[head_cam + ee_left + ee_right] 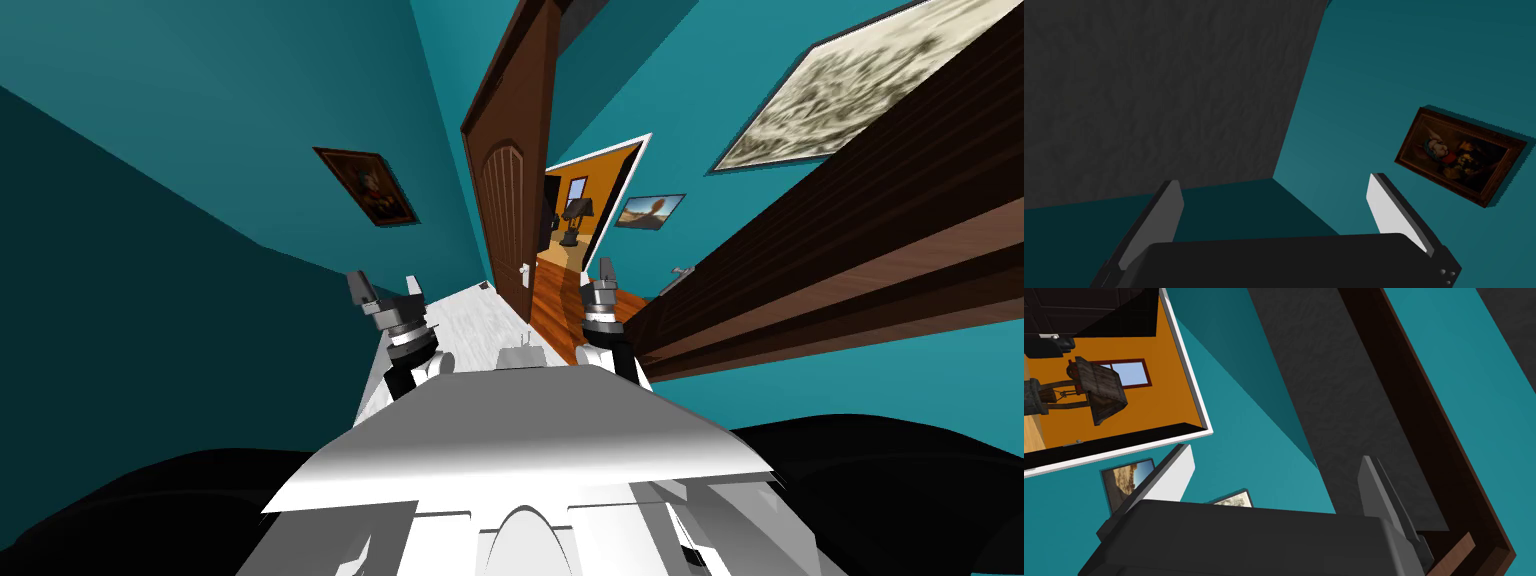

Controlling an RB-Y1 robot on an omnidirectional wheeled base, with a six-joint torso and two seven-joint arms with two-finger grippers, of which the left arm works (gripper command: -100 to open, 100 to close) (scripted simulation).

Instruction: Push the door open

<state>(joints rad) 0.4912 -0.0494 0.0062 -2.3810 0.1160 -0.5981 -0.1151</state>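
Right hand point(605, 270), spread apart, near and right of ajar brown door point(508, 200); left hand point(386, 285) likewise spread.

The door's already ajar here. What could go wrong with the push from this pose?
The right arm stands close to the brown panel beside it; swinging could scrape it. Both arms' jaws are open and aimed off the door; a thin finger could snag its handle or edge.

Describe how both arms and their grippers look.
The left gripper and right gripper each have two thin, flat, light grey blade-like fingers on a dark, boxy body with rounded edges. The left forearm and right forearm are white and grey with dark joints.
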